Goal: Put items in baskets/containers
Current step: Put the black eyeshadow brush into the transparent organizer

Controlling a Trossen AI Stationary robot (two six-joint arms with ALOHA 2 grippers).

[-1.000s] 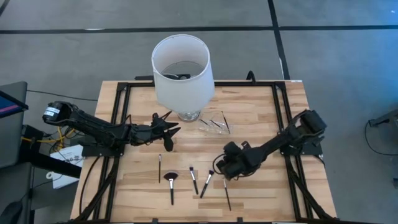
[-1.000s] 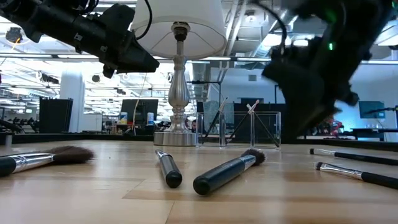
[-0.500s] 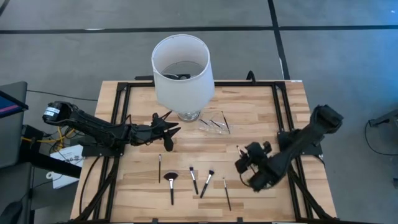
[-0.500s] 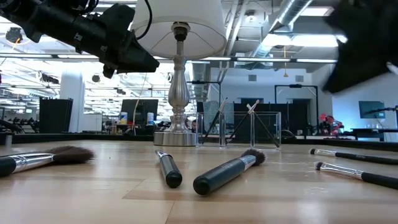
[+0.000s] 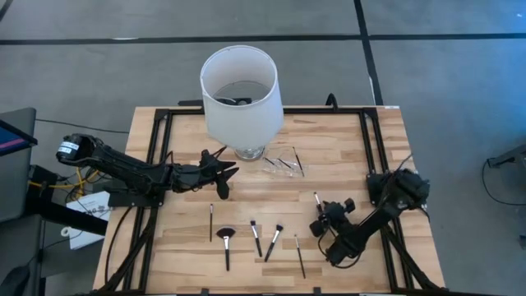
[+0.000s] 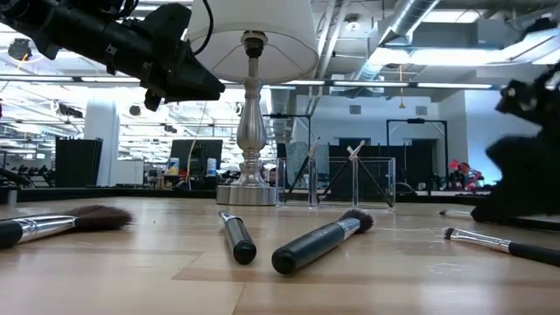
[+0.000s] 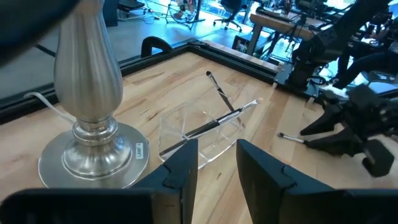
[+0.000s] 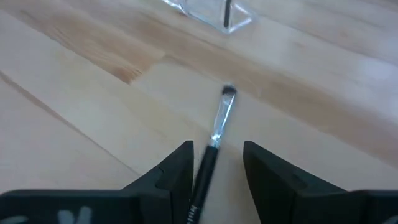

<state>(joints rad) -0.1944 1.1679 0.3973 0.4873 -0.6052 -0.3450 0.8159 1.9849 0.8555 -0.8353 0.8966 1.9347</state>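
The right pincer (image 5: 322, 220) is sitting low over the right part of the worktop (image 5: 345, 144), its fingers (image 8: 176, 167) spread apart with a thin makeup brush (image 8: 214, 144) lying in the gap between them, not yet gripped. In the right wrist view the handle of this brush is running straight out from between the fingers, the silvery ferrule and small dark tip pointing away toward the clear tray (image 8: 214, 14); so the brush's long axis is lying roughly in line with the pincer's reach, and the fingers are straddling it across its width. From above, the same brush (image 5: 316, 200) is showing just beyond the pincer, apart from the row of five other brushes (image 5: 256, 238) lying near the front edge. The clear tray (image 5: 284, 162) is standing beside the lamp base (image 7: 92, 155), already holding a few brushes propped at a slant, and it is lying further along roughly the line the brush is pointing. The right arm is plainly the nearer one to this brush. The left pincer (image 5: 223, 171) is hovering by the lamp with its fingers (image 7: 180, 167) parted and nothing between them, nearer the tray than the brush. A squeeze across the handle looks like what the move is calling for.
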